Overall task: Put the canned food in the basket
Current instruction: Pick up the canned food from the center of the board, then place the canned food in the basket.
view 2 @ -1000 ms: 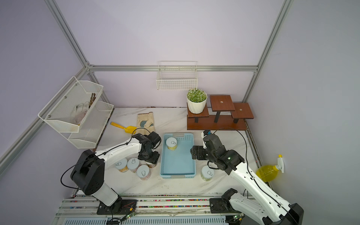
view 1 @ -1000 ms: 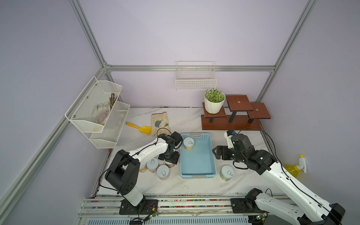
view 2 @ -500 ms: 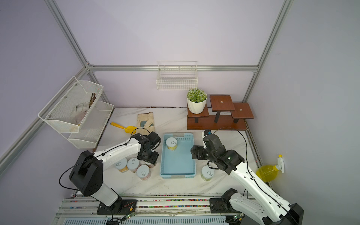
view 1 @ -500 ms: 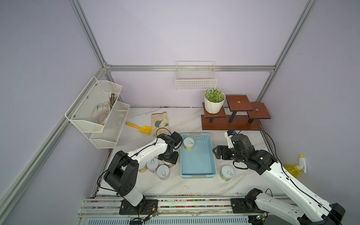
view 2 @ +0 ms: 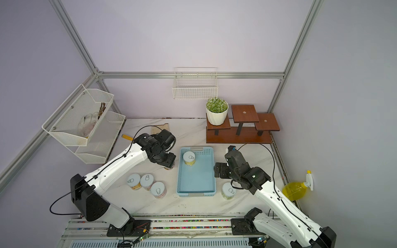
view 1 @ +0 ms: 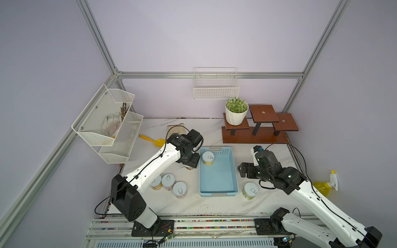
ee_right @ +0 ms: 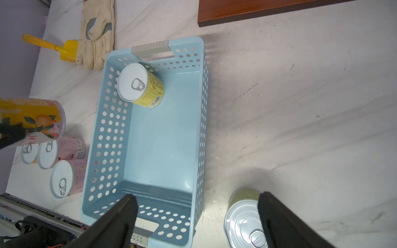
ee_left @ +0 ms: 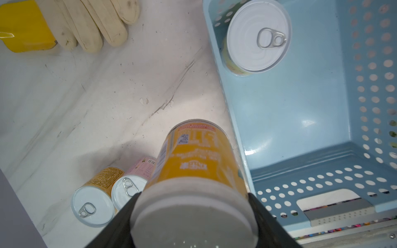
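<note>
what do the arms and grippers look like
left arm and right arm: white shells, black joints and bases, a thin black cable along each. right gripper has flat, black, tapered fingers; left gripper likewise.

Both top views are evenly and softly lit from above; the white marble-patterned tabletop (view 1: pixel 210 133) is rendered bright, and only faint, soft-edged shadows are cast on it. In the left wrist view, the orange-labelled cylindrical tin (ee_left: pixel 193 163) is blurred at its near end, at 6 o'clock, and a small glare spot is seen on the light-blue perforated plastic basket (ee_left: pixel 309 122) at 3 o'clock.
</note>
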Motion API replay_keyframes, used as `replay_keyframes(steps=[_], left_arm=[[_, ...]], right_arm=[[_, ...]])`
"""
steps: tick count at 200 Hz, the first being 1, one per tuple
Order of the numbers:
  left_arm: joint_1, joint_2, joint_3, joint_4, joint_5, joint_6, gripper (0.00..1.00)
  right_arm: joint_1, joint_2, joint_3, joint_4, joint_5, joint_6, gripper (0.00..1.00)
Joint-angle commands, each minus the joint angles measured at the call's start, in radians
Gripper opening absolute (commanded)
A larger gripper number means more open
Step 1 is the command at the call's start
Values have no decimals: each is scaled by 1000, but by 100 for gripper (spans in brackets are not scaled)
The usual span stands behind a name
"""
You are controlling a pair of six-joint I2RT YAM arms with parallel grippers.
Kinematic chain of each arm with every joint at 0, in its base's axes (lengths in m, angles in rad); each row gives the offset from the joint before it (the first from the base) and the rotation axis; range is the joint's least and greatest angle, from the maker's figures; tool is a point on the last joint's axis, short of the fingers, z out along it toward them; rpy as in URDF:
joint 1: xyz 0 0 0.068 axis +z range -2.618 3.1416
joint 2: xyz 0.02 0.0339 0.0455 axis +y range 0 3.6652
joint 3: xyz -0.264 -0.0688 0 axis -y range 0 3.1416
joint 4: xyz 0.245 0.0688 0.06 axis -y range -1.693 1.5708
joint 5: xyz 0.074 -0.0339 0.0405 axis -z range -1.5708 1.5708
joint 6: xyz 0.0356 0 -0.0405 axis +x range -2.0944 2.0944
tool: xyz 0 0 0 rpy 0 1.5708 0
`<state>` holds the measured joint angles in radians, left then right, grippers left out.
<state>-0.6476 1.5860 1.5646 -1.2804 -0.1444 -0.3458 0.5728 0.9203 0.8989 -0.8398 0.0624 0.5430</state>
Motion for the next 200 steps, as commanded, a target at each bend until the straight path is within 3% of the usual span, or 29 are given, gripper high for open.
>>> replay_keyframes(steps=[1, 44, 89, 140, 200], left_arm=[[-32, 63, 122, -26, 4, 46, 42], [-92, 222, 324, -43, 10, 70, 41], [-128, 370, 497, -47, 48, 96, 37], [-140, 483, 606, -46, 88, 111, 33], [-151, 592, 702, -50, 57, 116, 27]], right_arm=[[-3, -8, -14, -67, -2, 14, 95], [-2, -37, -20, -151, -14, 46, 95], [-3, -158, -70, -67, -105, 25, 92], [-2, -319, -148, 36, -153, 60, 91], [-3, -354, -122, 17, -150, 45, 89]])
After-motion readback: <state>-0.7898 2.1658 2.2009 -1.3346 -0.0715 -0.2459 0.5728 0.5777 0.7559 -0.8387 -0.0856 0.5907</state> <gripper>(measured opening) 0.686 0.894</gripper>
